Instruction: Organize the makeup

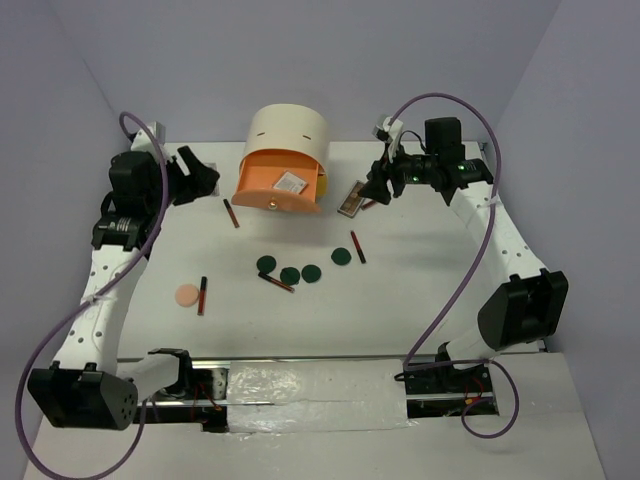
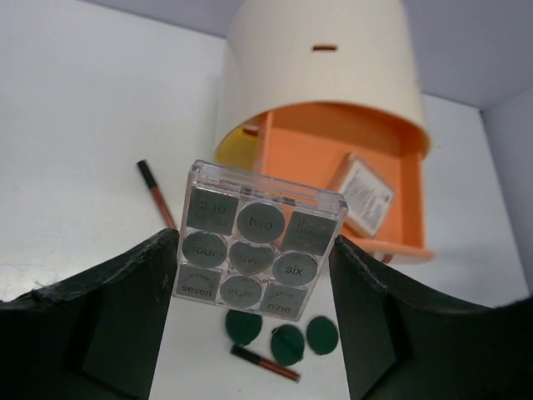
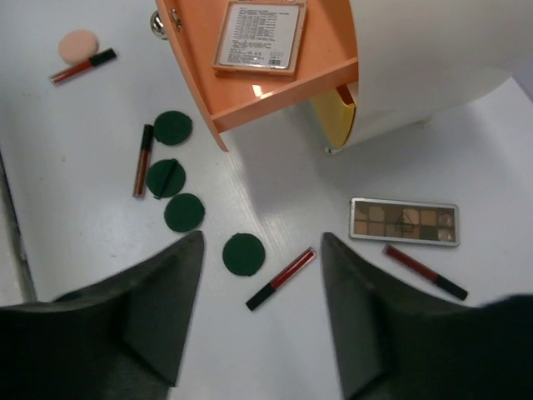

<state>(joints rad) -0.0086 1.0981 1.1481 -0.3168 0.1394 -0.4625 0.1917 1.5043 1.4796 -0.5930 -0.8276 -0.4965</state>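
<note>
White table [image 1: 430, 290]: L claw [image 2: 254, 240] grips clear palette [image 2: 250, 254], orange drawer [image 2: 304, 158] open at 1 o'clock; R claw [image 3: 262, 242] wide, empty.

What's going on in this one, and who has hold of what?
The left gripper is clamped on a clear palette of nine numbered pans, holding it off the table to the left of the cabinet. The cabinet's orange drawer stands open with a pinkish compact inside. The right gripper hangs open and empty above the table, with a brown palette lying nearby. Four green discs, the red sticks and a peach puff lie loose on the table.
</note>
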